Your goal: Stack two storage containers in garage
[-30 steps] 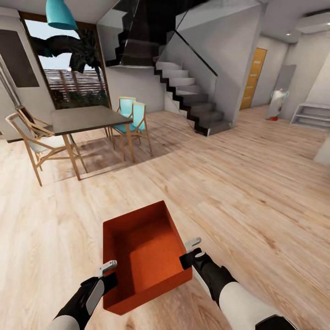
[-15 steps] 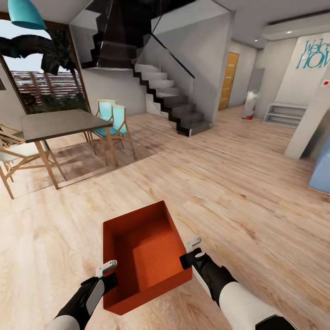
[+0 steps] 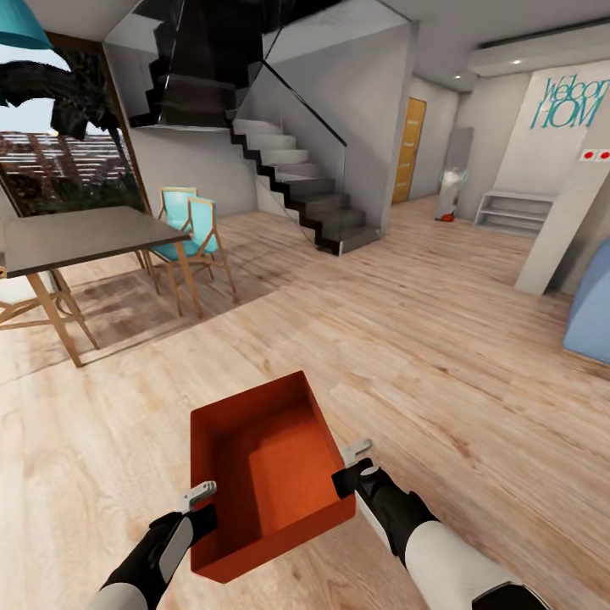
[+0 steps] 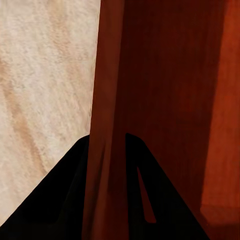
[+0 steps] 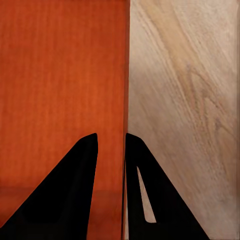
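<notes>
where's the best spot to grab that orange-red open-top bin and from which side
Grip the shallow orange-red rectangular open-top bin by its two long side walls, one end effector from each side. The thin upright walls fit between closed fingers, as both wrist views show. That is how it is held now: left end effector on the left wall, right end effector on the right, above the light wood-plank floor.

light wood-plank floor (image 3: 407, 339), dining table (image 3: 76, 237), chairs (image 3: 191, 233)
</notes>
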Tool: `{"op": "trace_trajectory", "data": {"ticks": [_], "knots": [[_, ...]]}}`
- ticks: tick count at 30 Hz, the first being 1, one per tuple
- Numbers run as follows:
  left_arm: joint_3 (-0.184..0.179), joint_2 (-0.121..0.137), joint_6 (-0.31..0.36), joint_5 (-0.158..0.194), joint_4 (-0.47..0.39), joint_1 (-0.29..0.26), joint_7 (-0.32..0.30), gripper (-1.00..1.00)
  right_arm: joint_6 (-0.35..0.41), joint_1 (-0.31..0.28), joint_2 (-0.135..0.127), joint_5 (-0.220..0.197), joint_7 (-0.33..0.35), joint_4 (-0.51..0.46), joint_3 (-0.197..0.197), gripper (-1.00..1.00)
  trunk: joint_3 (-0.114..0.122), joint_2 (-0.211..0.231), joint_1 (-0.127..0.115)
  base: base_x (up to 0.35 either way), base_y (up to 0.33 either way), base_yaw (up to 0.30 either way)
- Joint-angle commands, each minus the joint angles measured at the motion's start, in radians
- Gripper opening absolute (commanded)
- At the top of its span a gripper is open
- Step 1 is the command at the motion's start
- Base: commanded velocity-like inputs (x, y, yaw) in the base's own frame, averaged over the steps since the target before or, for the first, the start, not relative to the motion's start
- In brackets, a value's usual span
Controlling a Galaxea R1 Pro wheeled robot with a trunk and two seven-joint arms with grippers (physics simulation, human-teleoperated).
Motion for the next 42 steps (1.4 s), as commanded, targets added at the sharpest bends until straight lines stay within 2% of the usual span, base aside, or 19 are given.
{"op": "trace_trajectory", "data": {"ticks": [1,24,36,42], "knots": [[0.007,-0.002,0.02,0.062,0.0,-0.001,0.008,-1.0,-0.015,0.001,0.0,-0.013,0.023,-0.004,0.063,-1.0,-0.001,0.0,0.0,0.339,0.0,0.0],[0.007,-0.002,0.02,0.062,0.0,-0.001,0.008,-1.0,-0.014,0.001,0.006,-0.013,0.023,-0.007,0.063,-1.0,-0.03,0.0,0.0,0.339,0.0,0.051],[0.007,-0.002,0.02,0.062,0.0,-0.001,0.008,-1.0,-0.014,0.001,0.005,-0.013,0.023,-0.007,0.063,-1.0,-0.032,0.0,0.0,0.339,0.0,-0.005],[0.007,-0.002,0.02,0.062,0.0,-0.001,0.008,-1.0,-0.014,0.001,0.005,-0.013,0.023,-0.007,0.062,-1.0,-0.032,0.0,0.0,0.339,0.0,-0.183]]}}
